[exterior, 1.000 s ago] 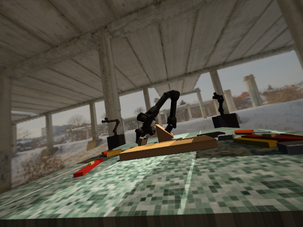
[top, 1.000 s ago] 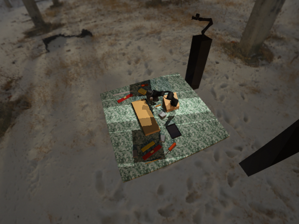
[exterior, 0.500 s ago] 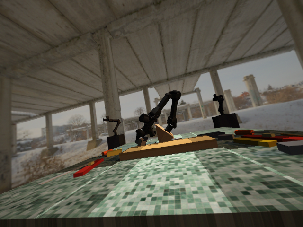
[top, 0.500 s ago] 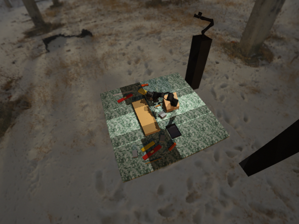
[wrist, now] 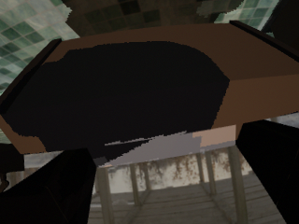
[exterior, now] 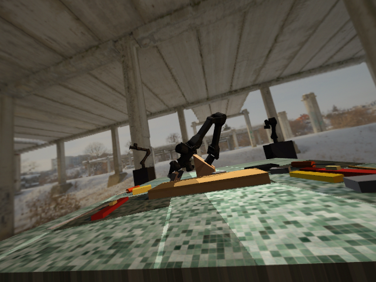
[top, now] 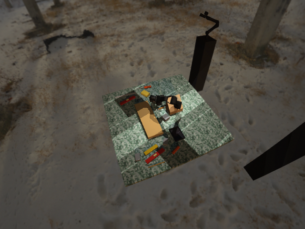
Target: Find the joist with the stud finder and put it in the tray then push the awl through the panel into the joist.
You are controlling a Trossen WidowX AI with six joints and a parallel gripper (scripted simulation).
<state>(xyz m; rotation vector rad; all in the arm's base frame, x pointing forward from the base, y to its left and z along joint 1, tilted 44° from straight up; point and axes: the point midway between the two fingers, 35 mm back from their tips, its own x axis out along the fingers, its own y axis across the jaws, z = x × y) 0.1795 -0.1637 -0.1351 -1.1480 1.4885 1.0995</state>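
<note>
Near the worktop's far edge [top: 141,85] [exterior: 182,269], gripper [top: 153,98] [exterior: 175,175] [wrist: 163,131] clamped on a brownish block [wrist: 262,100], presumably the stud finder, held beside the panel's end [top: 148,120] [exterior: 212,184], apparently for scanning. Tray [top: 177,133] lies toward the right corner, probably awaiting it.

At the panel's [top: 148,120] [exterior: 209,183] far end, the yellow block [top: 145,93] [exterior: 141,189] and the red level [top: 127,100] [exterior: 110,208] stood near, as obstacles. Between the panel and the black tray [top: 177,133], a narrow passage was open from above.
</note>
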